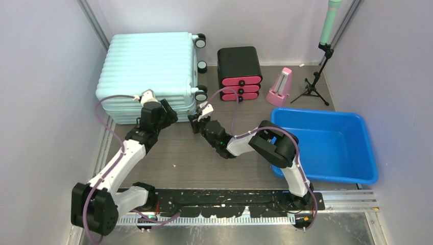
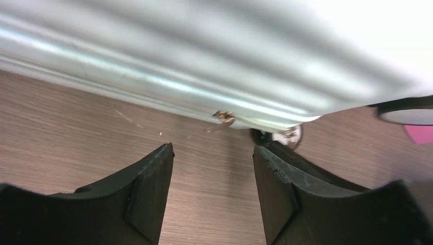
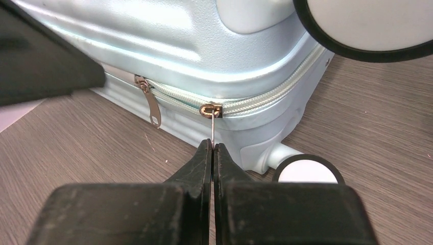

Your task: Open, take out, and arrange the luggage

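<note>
The luggage [image 1: 148, 71] lies flat on the tabletop [image 1: 168, 153] at the far left. It is shut, with its ribs running left to right and its wheels facing right. The zip [image 3: 265, 99] runs along the near side wall, parallel to the ribs, then bends round the near right corner toward a wheel [image 3: 306, 172].

The next move depends on one relation. The slider [image 3: 210, 109] sits on that corner, directly ahead of the right claw [image 3: 212, 145], and its tab [image 3: 212, 128] points straight back at the claw. The right claw is clamped on the end of the tab, with only the thin metal between its pads. A second tab [image 3: 152, 107] hangs loose further left on the same seam.

The right arm is the nearer one to this slider. It reaches leftward from its base, forearm low over the tabletop, with the claw aimed at the corner. The left arm extends forward. The left claw [image 2: 213, 153] hovers just short of the near wall with its fingers apart, holding nothing.

We judge that opening has not yet begun. The pull should follow the seam round the corner, away from the second tab. A pull straight outward risks losing the tab.
</note>
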Tool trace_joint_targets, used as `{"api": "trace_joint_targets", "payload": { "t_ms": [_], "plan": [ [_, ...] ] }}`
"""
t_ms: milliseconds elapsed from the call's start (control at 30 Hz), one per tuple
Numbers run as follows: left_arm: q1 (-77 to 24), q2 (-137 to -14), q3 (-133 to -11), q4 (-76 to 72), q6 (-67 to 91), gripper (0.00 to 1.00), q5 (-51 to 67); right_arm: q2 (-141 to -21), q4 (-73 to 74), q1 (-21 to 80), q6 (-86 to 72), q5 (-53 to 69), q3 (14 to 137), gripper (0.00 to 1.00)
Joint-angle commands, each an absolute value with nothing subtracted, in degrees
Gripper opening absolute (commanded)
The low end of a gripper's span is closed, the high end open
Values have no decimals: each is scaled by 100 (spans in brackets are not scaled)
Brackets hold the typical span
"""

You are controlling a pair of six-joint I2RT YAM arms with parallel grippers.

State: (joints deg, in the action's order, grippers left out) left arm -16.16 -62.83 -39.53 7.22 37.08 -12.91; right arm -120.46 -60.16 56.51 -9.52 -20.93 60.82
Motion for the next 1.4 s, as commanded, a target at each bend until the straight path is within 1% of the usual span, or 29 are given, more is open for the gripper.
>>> {"api": "trace_joint_targets", "payload": {
  "t_ms": [0, 67, 133, 267, 333, 367, 433, 500, 567, 667, 733, 833, 1000, 1200, 1367],
  "plan": [
    [-1730, -5869, -5033, 1962, 3449, 60, -1492, -11534, -6473, 5636, -1018, -2161, 5982, 0],
    [-1784, -6002, -5593, 2277, 2796, 60, -1385, -11585, -6524, 5634, -955, -2120, 6019, 0],
    [-1801, -6190, -6063, 2315, 1866, 61, -825, -11656, -6704, 5634, -886, -2033, 5998, 0],
    [-1810, -6638, -7078, 2306, -608, 65, 1147, -11710, -7021, 5626, -789, -1816, 5855, 0],
    [-1806, -6676, -7303, 2471, -2244, 71, 2311, -11715, -7112, 5619, -727, -1667, 5793, 0],
    [-1803, -6650, -7311, 2416, -2733, 74, 2774, -11715, -7148, 5617, -711, -1588, 5751, 0],
    [-1795, -6630, -7262, 2100, -3439, 80, 3480, -11715, -7205, 5604, -646, -1509, 5702, 0],
    [-1766, -6797, -7312, 1918, -3905, 84, 3829, -11708, -7273, 5574, -583, -1436, 5662, 0],
    [-1727, -7154, -7640, 2325, -4365, 85, 4195, -11698, -7315, 5533, -523, -1397, 5649, 0],
    [-1723, -7834, -8370, 3397, -5137, 85, 4612, -11717, -7330, 5509, -519, -1328, 5671, 0],
    [-1723, -8160, -8540, 3738, -5551, 86, 4790, -11768, -7397, 5503, -519, -1334, 5702, 0],
    [-1723, -8505, -8669, 3815, -5957, 87, 4713, -11868, -7478, 5502, -481, -1302, 5758, 0],
    [-1697, -9250, -9384, 4553, -6534, 87, 4664, -11943, -7475, 5502, -465, -1027, 5808, 0],
    [-1603, -9840, -9864, 4561, -6627, 87, 4491, -12117, -7596, 5502, -500, -971, 5806, 0],
    [-1600, -10262, -10334, 4991, -6755, 86, 4344, -12188, -7587, 5502, -380, -1025, 5851, 0]
  ]
}}
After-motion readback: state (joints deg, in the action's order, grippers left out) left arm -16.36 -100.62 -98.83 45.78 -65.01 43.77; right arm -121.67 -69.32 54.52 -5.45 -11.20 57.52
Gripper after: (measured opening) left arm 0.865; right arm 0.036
